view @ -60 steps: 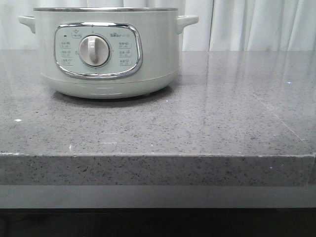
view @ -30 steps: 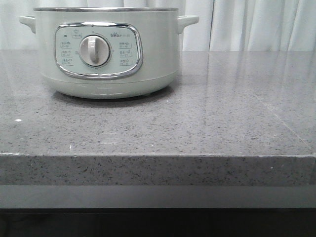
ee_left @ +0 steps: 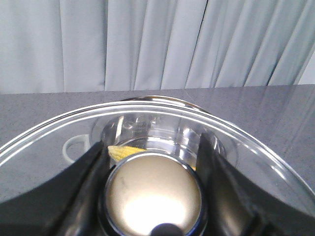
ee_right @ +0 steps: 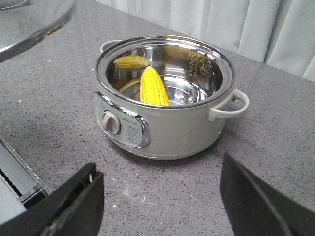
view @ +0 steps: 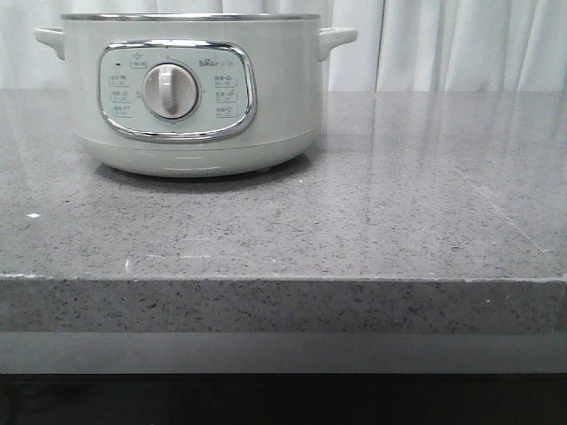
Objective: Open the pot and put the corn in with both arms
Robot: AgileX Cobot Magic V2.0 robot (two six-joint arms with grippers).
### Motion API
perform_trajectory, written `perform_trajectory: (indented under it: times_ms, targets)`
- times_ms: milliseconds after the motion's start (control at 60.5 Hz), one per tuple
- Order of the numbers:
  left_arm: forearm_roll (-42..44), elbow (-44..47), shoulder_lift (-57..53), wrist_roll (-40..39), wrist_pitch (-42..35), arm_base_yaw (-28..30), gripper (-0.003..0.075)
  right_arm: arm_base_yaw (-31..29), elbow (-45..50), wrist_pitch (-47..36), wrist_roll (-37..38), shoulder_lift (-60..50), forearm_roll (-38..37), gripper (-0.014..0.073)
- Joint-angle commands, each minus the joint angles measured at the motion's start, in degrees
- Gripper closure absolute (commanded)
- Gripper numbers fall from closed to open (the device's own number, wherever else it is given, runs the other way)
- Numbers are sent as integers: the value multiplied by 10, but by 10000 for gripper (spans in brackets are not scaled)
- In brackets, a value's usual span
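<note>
The pale grey-green pot (view: pixel 195 97) stands at the back left of the counter, its white dial facing me. In the right wrist view the pot (ee_right: pixel 167 118) is open and the yellow corn (ee_right: pixel 153 87) lies inside its steel bowl. My left gripper (ee_left: pixel 152 162) is shut on the metal knob (ee_left: pixel 153 194) of the glass lid (ee_left: pixel 147 123) and holds it up in front and to the left of the pot; a bit of corn (ee_left: pixel 125 150) shows through the glass. The lid's edge (ee_right: pixel 29 19) also shows in the right wrist view. My right gripper (ee_right: pixel 162 196) is open and empty, above the counter in front of the pot.
The grey speckled counter (view: pixel 399 204) runs to a front edge (view: pixel 283 279). White curtains (view: pixel 461 44) hang behind it. Neither arm shows in the front view.
</note>
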Motion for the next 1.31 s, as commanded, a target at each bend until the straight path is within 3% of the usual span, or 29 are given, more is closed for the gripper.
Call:
perform_trajectory:
  times_ms: [0,215,827,1290]
  targets:
    - [-12,-39,30,0,-110,-21,480,-1,-15,-40,0,-2,4,74]
    - [0,-90,140,16,-164,-64,480,-1,-15,-40,0,-2,4,74]
    - [22,-315,422,16,-187,-33,480,-1,-15,-40,0,-3,4,74]
    - [22,-334,487,16,-203,-41,480,-1,-15,-38,0,-3,4,74]
